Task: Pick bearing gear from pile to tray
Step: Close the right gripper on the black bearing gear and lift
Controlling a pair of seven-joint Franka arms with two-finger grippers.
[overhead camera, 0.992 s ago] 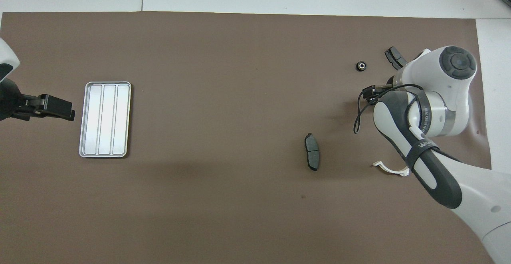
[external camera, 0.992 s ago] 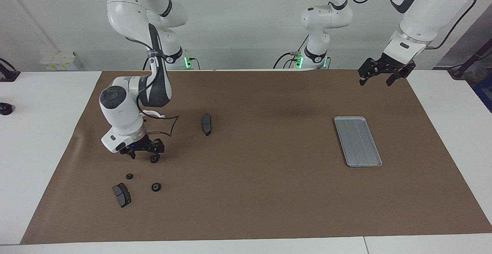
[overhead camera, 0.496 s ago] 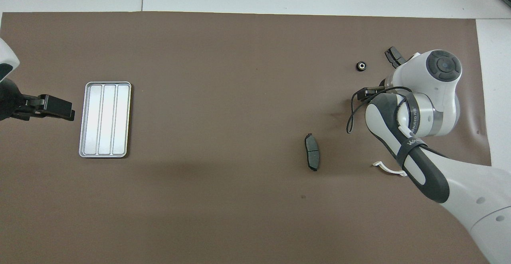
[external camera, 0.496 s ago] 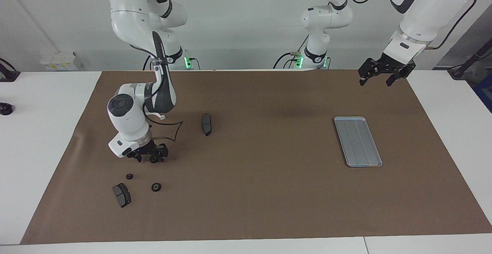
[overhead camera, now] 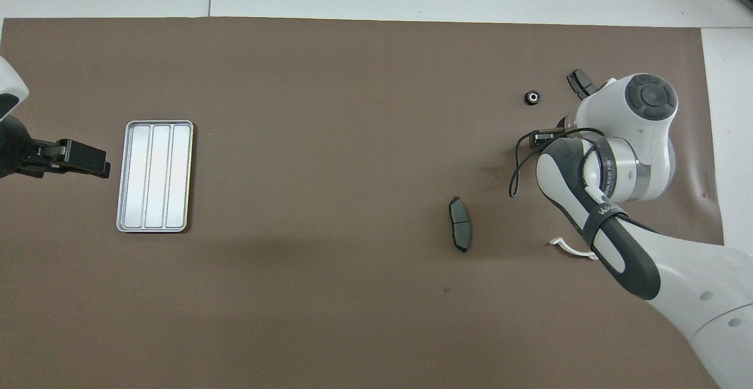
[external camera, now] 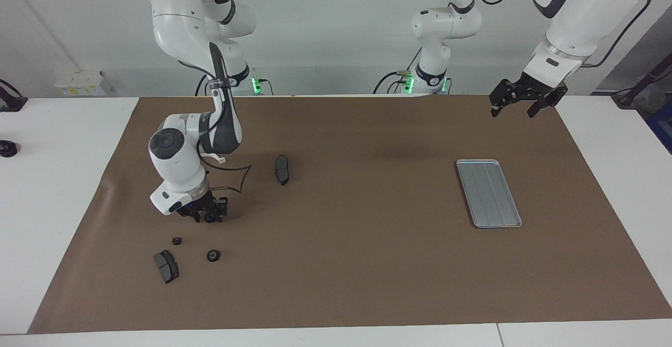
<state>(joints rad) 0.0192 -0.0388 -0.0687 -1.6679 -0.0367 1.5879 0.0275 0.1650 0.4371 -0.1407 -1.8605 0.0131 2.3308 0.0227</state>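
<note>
The pile is a loose scatter at the right arm's end of the mat. My right gripper is down at the mat there, closing on a small black bearing gear that still rests on the mat. In the overhead view the right arm hides that gear. Two more gears lie farther from the robots; one gear shows from above. The silver tray lies empty toward the left arm's end. My left gripper waits open in the air, beside the tray.
One dark grey brake pad lies beside the loose gears, another brake pad nearer mid-mat. A white half-ring bracket lies partly under the right arm. The brown mat covers the table.
The right gripper slid toward the left arm's end onto the gear, came down to the mat and narrowed its fingers around it. The left arm has not moved.
</note>
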